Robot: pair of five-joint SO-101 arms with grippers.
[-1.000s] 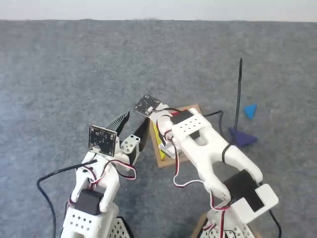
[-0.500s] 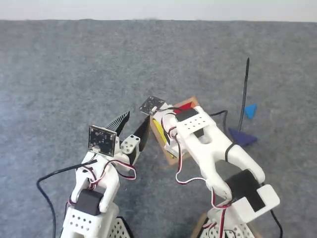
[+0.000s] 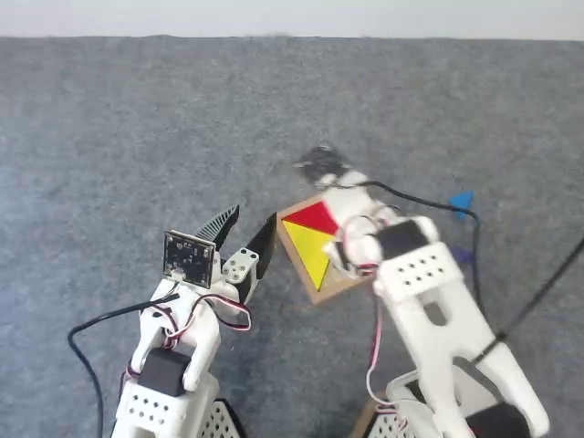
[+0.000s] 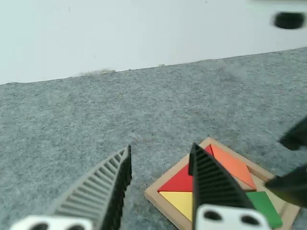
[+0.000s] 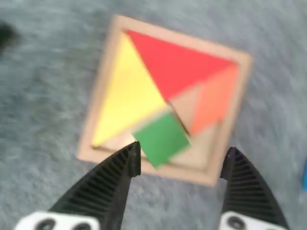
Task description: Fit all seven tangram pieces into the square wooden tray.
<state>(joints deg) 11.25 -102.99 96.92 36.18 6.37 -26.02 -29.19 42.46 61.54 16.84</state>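
The square wooden tray (image 3: 318, 294) lies in the middle of the grey mat. It holds a red triangle (image 5: 175, 60), a yellow triangle (image 5: 127, 91), an orange piece (image 5: 216, 98) and a green square (image 5: 160, 139) that lies askew on bare wood. My right gripper (image 5: 182, 153) hangs open above the tray's edge beside the green square, holding nothing. My left gripper (image 3: 254, 217) stands open and holds nothing just left of the tray (image 4: 154, 195). A small blue triangle (image 3: 462, 203) and a purple triangle (image 3: 462, 256) lie on the mat to the right.
The right arm (image 3: 429, 292) covers the tray's right part in the high view, and its cable runs past the blue triangle. Bare grey mat stretches far and left of the tray. A pale wall (image 4: 144, 33) bounds the mat's far edge.
The right arm has pulled up and swung rightward, uncovering the red and yellow triangles. The tray has turned slightly. The left arm has stayed still.
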